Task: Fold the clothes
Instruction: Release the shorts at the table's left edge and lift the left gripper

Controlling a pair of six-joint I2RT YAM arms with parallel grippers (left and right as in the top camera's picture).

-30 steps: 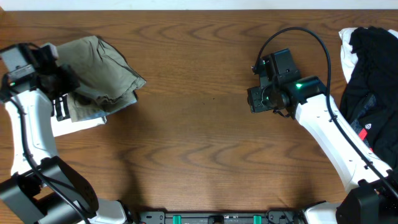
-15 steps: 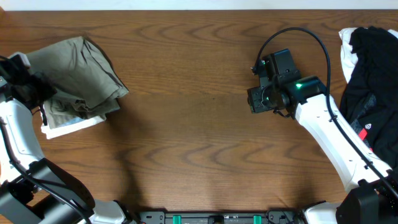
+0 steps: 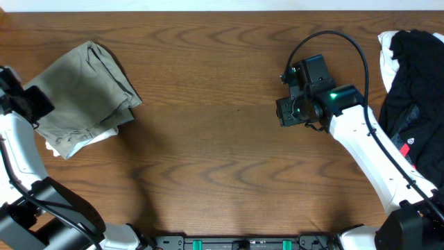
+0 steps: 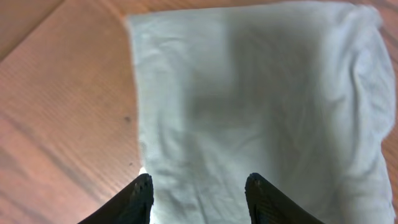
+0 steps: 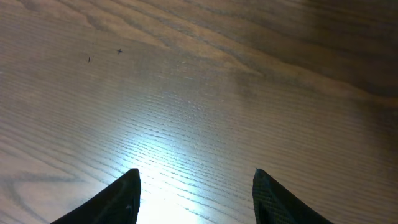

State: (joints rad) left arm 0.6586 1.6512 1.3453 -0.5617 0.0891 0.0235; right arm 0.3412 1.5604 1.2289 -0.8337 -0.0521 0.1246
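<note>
**At the left end of the table: shorts lie folded, both my grippers spread and empty**

In the overhead view the khaki shorts (image 3: 83, 94) lie in a compact folded bundle near the left end of the wooden table (image 3: 208, 153), towards its far side. A white cloth (image 3: 105, 136) shows from under their near edge.

My left gripper (image 4: 199, 186) sits at the bundle's left side. Its fingers (image 4: 142, 196) stand apart and hold nothing. Its wrist camera looks down on pale fabric (image 4: 261, 93) lying flat on the wood. The colour there is washed out, and I cannot tell whether this is the shorts or the white cloth.

My right gripper (image 5: 196, 183) hangs over bare wood to the right of the table's centre, well apart from the shorts. Its fingers (image 5: 124, 199) are likewise spread and hold nothing.

At the right end a black garment (image 3: 416, 76) lies heaped over a white garment (image 3: 386, 47), both partly out of frame.
</note>
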